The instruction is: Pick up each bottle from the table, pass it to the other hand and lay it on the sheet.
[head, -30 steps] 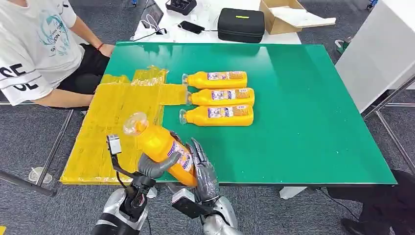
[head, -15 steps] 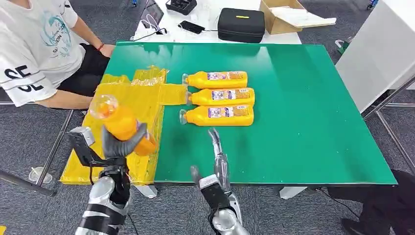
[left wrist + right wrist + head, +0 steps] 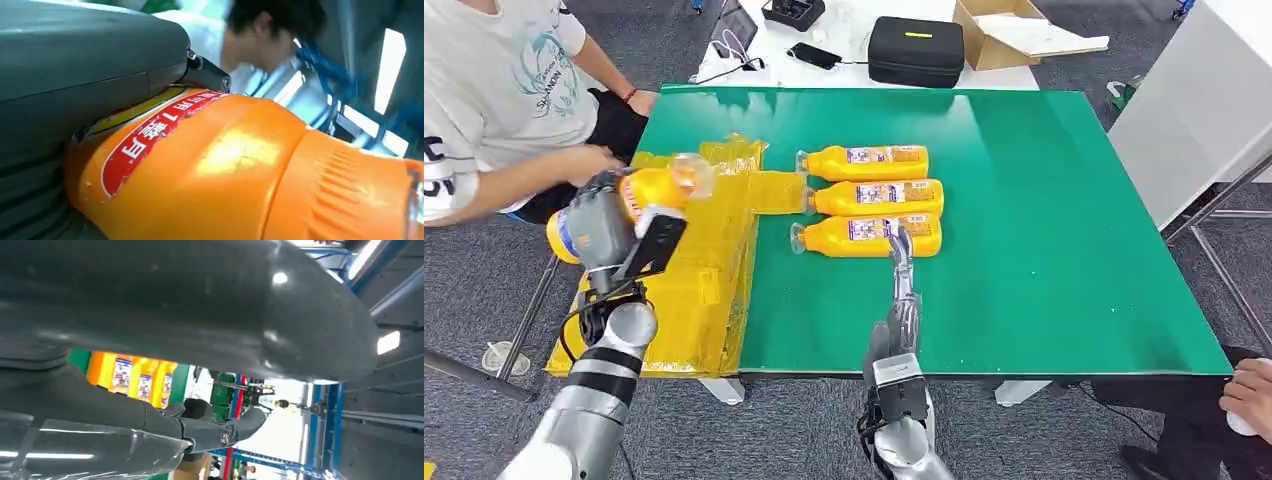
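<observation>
Bottle (image 3: pixel 649 190) clamped in left hand (image 3: pixel 596 228) fingers above yellow sheet (image 3: pixel 686 262); right hand (image 3: pixel 901 300) fingers straight, apart, empty.

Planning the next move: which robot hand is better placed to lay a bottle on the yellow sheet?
Left. The left robot hand already grips an orange bottle above the yellow sheet; the right robot hand holds nothing, over the green table.

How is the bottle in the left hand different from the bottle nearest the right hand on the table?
The held bottle is gripped by the left hand above the yellow sheet; the nearest table bottle lies free on the green table, in front of the right hand's fingertips. The held bottle's cap points to the right of the head view, the table bottle's to the left. Both are orange with clear caps.
</observation>
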`<action>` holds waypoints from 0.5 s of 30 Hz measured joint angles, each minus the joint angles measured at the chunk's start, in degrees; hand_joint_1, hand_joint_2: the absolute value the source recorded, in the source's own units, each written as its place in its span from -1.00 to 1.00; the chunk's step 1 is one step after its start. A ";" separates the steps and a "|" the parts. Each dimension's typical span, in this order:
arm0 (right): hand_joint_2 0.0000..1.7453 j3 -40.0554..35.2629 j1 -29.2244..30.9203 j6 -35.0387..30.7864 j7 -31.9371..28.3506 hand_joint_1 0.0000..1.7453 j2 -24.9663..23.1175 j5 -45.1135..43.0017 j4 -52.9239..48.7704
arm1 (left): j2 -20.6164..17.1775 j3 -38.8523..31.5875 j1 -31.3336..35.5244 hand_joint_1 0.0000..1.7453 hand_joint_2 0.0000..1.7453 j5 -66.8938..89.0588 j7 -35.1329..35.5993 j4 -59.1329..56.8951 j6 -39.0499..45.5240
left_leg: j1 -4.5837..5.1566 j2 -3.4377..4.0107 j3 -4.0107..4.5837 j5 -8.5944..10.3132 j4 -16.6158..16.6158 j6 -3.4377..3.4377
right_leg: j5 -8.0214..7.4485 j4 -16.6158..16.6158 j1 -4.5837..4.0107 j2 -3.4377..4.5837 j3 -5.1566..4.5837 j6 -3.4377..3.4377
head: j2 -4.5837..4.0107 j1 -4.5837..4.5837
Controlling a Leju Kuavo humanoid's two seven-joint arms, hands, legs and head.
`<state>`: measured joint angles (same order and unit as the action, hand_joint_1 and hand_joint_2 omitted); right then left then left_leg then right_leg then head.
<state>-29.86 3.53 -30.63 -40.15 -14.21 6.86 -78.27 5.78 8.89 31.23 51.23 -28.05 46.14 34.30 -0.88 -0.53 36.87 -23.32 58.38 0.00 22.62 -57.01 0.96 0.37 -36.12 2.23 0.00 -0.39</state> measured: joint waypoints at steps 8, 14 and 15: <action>-1.00 0.11 -0.08 4.69 0.00 -1.00 -0.02 0.39 -0.46 | -5.34 5.76 5.95 1.00 1.00 13.29 2.94 -13.31 -11.79 | 0.00 0.03 0.01 -0.01 0.00 0.01 | 0.01 -0.01 -0.01 0.03 -0.05 0.00 | 0.00 0.00; -1.00 0.24 -0.07 6.80 0.00 -1.00 -0.09 0.76 -0.37 | -7.90 7.83 8.21 1.00 1.00 13.51 2.48 -19.12 -21.63 | -0.01 0.05 0.02 -0.01 0.00 0.01 | 0.01 -0.02 -0.01 0.02 -0.06 0.00 | 0.00 0.02; -1.00 0.26 -0.08 6.96 0.00 -1.00 -0.09 0.77 -0.31 | -8.12 7.83 8.31 1.00 1.00 13.42 2.39 -19.71 -22.58 | -0.01 0.04 0.02 -0.01 0.00 0.01 | 0.01 -0.02 -0.01 0.02 -0.06 0.00 | 0.00 0.02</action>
<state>-29.59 3.46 -23.67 -40.15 -14.29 7.63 -78.58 -2.34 16.72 39.54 64.65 -25.66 26.43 11.72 -0.89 -0.48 36.89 -23.33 58.38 0.01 22.64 -57.03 0.95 0.38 -36.18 2.22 0.00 -0.37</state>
